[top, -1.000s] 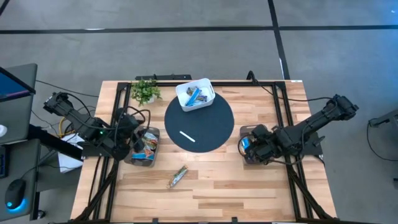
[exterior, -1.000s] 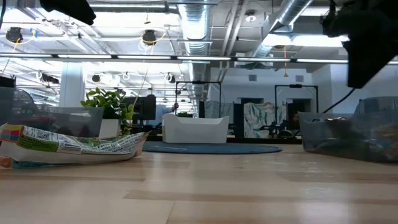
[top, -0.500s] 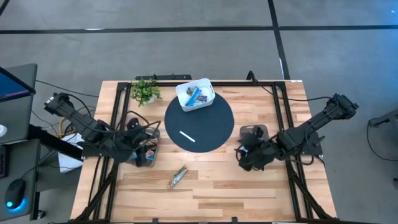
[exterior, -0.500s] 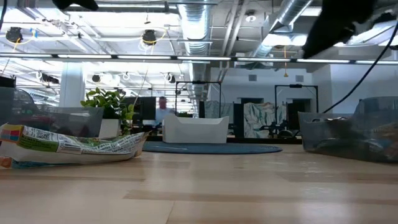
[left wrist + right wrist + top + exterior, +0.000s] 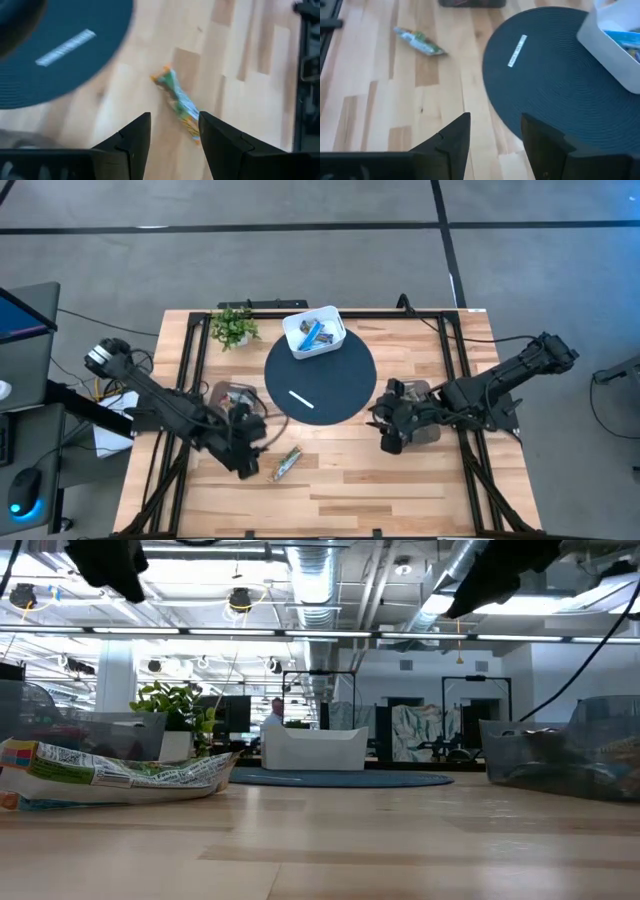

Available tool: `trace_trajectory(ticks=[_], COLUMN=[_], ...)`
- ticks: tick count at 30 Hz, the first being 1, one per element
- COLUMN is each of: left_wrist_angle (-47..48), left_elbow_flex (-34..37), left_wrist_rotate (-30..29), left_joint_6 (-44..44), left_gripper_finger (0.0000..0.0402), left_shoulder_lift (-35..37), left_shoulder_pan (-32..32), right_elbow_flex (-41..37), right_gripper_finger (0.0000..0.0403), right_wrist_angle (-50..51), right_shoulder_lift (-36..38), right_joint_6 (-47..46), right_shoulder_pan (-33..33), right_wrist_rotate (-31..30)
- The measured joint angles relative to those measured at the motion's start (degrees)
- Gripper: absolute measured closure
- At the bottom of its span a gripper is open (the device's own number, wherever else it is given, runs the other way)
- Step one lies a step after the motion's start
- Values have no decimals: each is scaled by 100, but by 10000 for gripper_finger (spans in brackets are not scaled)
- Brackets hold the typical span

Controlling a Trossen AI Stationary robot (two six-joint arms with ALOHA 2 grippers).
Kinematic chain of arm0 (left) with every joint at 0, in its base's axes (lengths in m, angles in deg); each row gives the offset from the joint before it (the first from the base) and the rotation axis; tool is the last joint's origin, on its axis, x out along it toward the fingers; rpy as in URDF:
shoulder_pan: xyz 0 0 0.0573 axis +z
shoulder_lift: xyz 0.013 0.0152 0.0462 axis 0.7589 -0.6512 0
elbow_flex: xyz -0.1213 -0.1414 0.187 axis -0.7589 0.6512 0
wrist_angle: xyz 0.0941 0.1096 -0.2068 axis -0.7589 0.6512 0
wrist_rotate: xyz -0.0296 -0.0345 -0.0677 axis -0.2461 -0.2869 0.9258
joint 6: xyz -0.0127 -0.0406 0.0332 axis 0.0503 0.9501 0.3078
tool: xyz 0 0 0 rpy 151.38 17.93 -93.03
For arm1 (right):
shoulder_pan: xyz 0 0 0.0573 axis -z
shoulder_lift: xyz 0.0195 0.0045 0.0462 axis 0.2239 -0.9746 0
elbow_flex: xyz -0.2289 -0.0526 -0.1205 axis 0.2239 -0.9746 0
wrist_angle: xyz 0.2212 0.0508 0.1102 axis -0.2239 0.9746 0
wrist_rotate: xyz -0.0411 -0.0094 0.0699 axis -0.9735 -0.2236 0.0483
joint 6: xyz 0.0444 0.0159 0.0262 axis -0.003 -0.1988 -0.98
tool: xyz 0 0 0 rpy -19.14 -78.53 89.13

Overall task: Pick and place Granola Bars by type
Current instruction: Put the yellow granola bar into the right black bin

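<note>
Left gripper (image 5: 248,463) moved beside loose granola bar (image 5: 287,464) | white stick (image 5: 301,399) on mat (image 5: 340,375) | both grippers' jaws parted, empty; right gripper (image 5: 388,435)

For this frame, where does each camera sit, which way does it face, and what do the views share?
High view: overhead, straight down; both arms, left gripper and right gripper over the table.
Low view: tabletop height, level across; granola bar close, arms dark at top.
Left wrist view: downward past open fingers at the bar.
Right wrist view: downward past open fingers at the dark round mat, white stick, white box.
Shared: all four views show that bar.
</note>
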Motion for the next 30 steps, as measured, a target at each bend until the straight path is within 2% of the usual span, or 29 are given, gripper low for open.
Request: trace_trajectory(ticks=[11, 17, 22, 30], left_wrist_angle=[-1076, -1612, -1691, -1849], left_elbow_flex=[0, 0, 0, 22], left_wrist_rotate=[1439, 1492, 1863, 1630], left_joint_6=[-378, -385, -573, -665], left_gripper_finger=[242, 242, 242, 242], left_shoulder_lift=[-1701, -2190, -2456, -2479], left_shoulder_pan=[-224, -242, -296, -337], right_elbow_flex=[0, 0, 0, 0], right_gripper_finger=[243, 243, 243, 243], right_wrist_angle=[190, 294, 312, 324], right_shoulder_lift=[-2, -2, -2, -4], right_joint_6=[524, 475, 370, 111], right_shoulder_pan=[-2, -28, -172, -354], right_wrist_rotate=[84, 272, 279, 224])
